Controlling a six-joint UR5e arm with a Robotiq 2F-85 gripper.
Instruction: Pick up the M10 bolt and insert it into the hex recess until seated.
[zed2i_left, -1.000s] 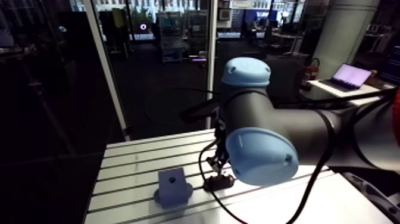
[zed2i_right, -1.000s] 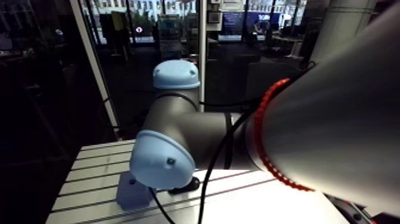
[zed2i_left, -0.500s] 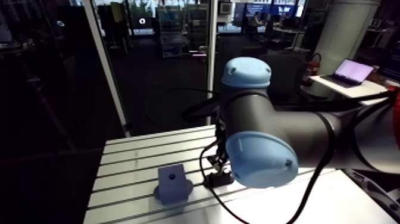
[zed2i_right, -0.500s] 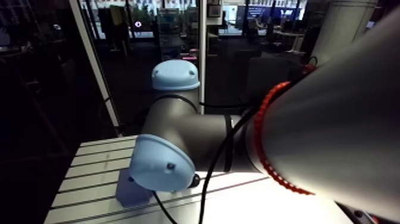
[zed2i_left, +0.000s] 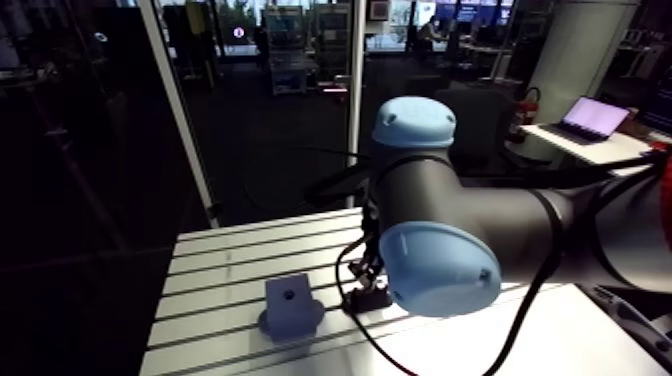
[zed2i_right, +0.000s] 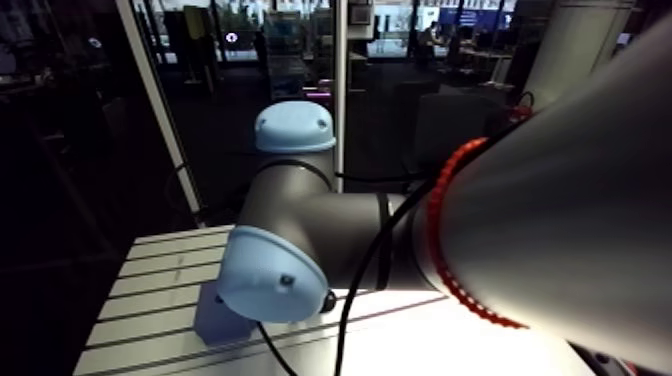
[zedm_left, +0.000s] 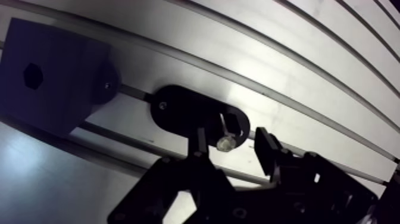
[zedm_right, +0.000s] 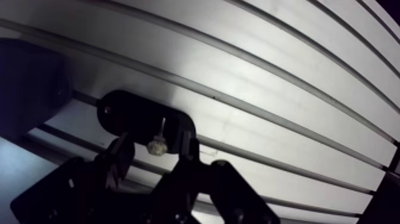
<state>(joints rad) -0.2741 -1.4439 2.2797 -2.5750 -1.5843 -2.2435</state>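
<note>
Over the black oval holder (zedm_left: 178, 110) I see my black two-finger gripper (zedm_left: 233, 144) parted around the small silvery bolt (zedm_left: 224, 142), gripping nothing; the blue-grey block (zedm_left: 59, 83) sits just beside.

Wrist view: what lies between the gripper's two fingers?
The bolt, sitting in its black holder, lies between the open fingers, touching neither; the wrist view shows this.

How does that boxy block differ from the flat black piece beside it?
The block stands tall and boxy; the black plate lies flat and oval. The block shows an empty six-sided hole; the plate carries a small shiny bolt. Both sit on the slotted table.
</note>
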